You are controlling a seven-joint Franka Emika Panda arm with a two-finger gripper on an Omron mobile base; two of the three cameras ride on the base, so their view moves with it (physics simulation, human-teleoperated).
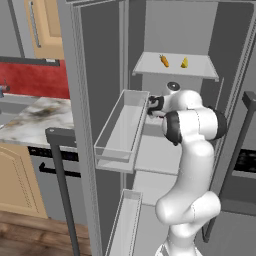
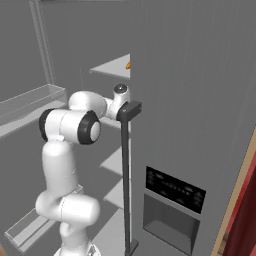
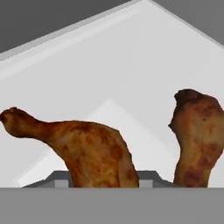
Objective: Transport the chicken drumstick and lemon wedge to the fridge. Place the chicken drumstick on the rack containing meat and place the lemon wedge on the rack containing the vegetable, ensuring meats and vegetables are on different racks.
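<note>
Your inventory, fridge open: chicken drumstick just before your gripper, seemingly between the fingers, though you cannot tell the claw's opening. A second drumstick stands right. Carrot and lemon wedge occupy the far upper shelf.

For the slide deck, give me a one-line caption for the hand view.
Close over a pale fridge rack: one chicken drumstick in front of the hand, a second drumstick upright beside it.

Two chicken drumsticks are lying side by side on a fridge rack: one drumstick at left, another drumstick at right. Above, a carrot is sitting left of a lemon wedge on the upper rack.
</note>
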